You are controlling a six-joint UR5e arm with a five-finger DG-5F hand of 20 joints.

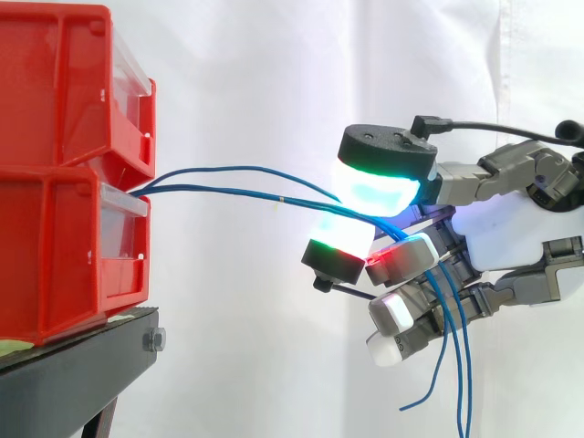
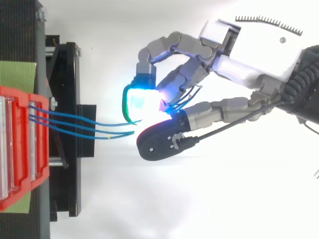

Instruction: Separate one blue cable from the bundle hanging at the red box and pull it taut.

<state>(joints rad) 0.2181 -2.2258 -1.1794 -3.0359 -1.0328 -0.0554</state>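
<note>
Red bins (image 1: 73, 182): two of them, one on top of the other, at the left on the black stand (image 1: 73, 365).
Blue cables (image 1: 239, 192): a few thin ones come out from between the two bins. They run through the air to the hand and bend a little (not pulled tight).
Hand (image 1: 511, 228): it comes in from the right, level with the cables and well away from the bins.
Fingers (image 1: 379, 187): curled in. Two big pads glowing blue-green squeeze the cables between them, one pad above and one below. The other fingers curl underneath.
Which cable: I cannot tell if one cable or all of them are squeezed.
Past the hand: the cables hang down loose beside the lower fingers.
Behind: a white curtain (image 1: 274, 73).
</note>
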